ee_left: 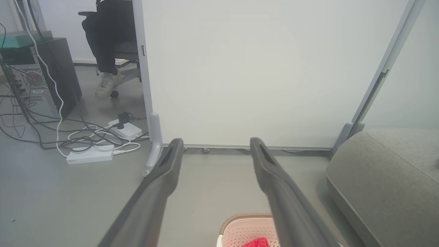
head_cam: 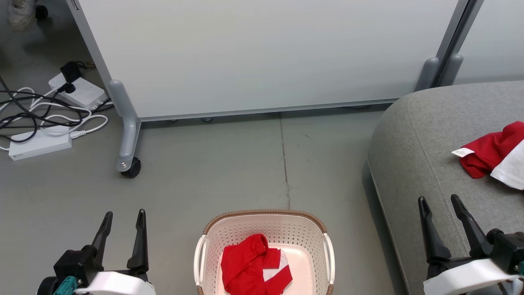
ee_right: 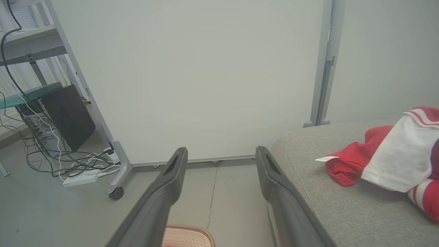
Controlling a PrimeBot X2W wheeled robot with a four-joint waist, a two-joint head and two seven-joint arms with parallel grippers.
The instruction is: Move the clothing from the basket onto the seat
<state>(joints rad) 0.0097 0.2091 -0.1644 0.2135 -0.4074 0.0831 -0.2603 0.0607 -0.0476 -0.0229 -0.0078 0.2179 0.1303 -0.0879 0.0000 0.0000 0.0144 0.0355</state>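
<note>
The basket (head_cam: 286,229) and the seat (head_cam: 417,135) are partly cut off.

Between the parted fingers (ee_left: 161,187), the basket (ee_left: 244,217) holds red clothing (ee_left: 256,243).

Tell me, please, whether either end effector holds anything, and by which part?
Nothing is held: the left end effector and right end effector are open and empty; clothing lies in the basket and on the seat.

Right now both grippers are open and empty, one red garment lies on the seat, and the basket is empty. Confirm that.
Not quite: the basket is not empty; the head view shows a red garment lying in it. The rest holds: left gripper and right gripper open and empty, a second garment on the seat.
</note>
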